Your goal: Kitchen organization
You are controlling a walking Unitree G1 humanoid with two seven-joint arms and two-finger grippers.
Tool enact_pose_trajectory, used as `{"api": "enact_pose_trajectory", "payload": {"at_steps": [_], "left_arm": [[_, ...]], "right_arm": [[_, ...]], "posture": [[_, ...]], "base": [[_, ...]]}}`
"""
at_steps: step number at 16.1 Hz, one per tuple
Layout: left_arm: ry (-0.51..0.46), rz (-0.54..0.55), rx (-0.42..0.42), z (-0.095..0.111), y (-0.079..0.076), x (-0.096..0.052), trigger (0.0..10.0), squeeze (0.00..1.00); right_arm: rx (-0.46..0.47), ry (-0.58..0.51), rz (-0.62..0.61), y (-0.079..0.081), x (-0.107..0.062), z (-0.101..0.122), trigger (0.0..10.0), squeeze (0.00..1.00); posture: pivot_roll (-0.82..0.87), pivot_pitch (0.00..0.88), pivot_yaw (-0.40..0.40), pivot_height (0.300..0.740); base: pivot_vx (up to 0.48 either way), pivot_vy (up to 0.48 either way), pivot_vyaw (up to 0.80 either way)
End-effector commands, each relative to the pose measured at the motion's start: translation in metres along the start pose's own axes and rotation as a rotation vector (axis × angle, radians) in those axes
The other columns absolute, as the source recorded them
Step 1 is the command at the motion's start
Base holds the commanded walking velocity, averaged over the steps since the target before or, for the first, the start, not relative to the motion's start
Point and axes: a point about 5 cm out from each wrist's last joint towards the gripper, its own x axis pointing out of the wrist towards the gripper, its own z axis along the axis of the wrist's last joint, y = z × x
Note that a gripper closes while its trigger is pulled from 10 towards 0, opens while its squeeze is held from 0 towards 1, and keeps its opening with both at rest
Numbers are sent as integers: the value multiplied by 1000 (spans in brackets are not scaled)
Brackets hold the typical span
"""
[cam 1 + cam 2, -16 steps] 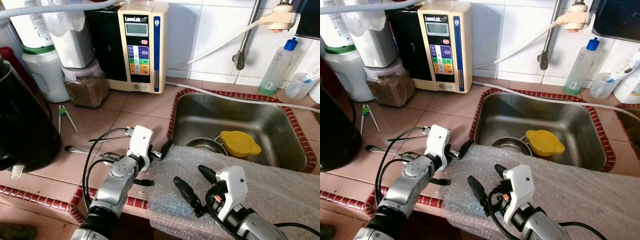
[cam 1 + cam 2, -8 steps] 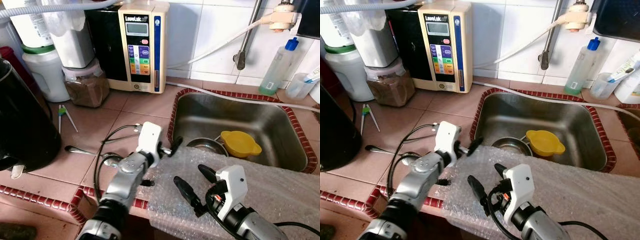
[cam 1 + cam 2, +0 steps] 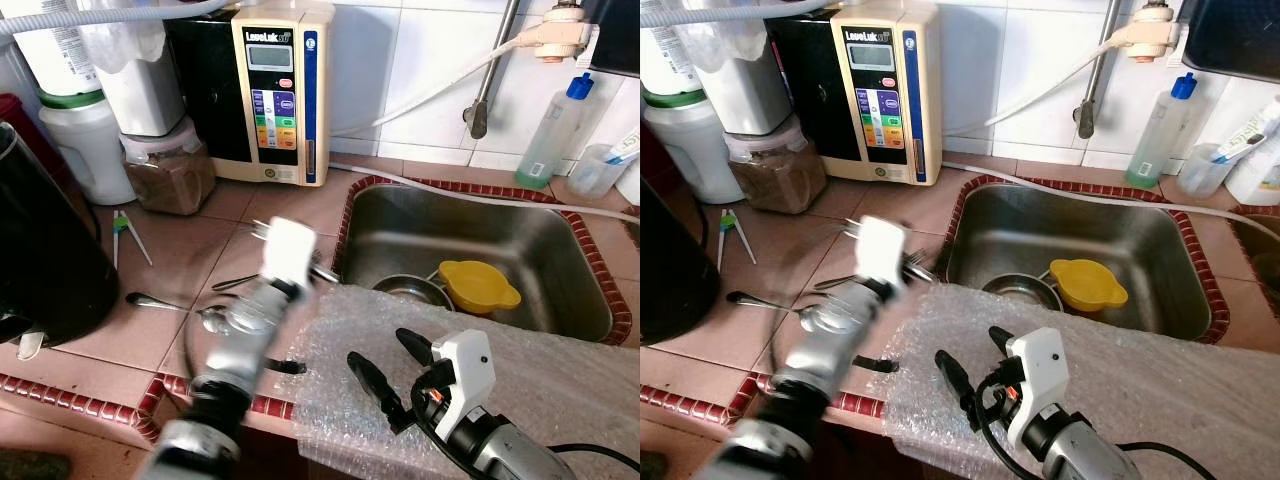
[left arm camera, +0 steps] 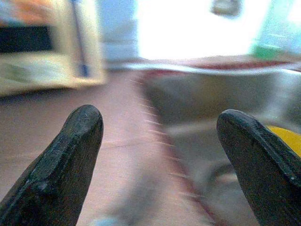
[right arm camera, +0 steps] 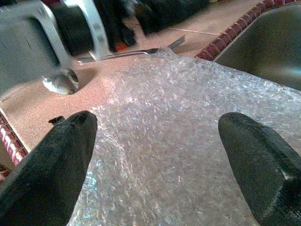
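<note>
Wrist views: left tool (image 4: 160, 155) spread above counter; right tool (image 5: 155, 155) spread over bubble wrap (image 5: 188, 141).

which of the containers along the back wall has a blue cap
The clear bottle with greenish liquid, standing behind the sink's right corner. The white jar at far left has a green lid.

A sheet of clear bubble wrap (image 3: 480, 345) lies crumpled across the front edge of the tiled tabletop (image 3: 200, 235), overhanging the near rim of the steel sink (image 3: 470, 225). In the sink sit a yellow bowl (image 3: 480, 285) and, just beside it, a round metal pot (image 3: 405, 290). A fork (image 5: 129, 52) and a spoon (image 3: 170, 303) lie flat on the tiles near the wrap's corner.
</note>
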Motion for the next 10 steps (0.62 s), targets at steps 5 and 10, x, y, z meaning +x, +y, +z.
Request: {"api": "enact_pose_trajectory", "payload": {"at_steps": [5,10], "left_arm": [[43,-4,94,-10,8,-6,10000,1000],[49,-62,81,-18,-13,-7,10000,1000]], "right_arm": [[-12,-11,4,0,0,4,10000,0],[-11,-13,-2,1,1,4,10000,0]], "posture": [[9,52,42,740],[1,52,47,740]], "base": [[0,0,0],[0,0,0]]}}
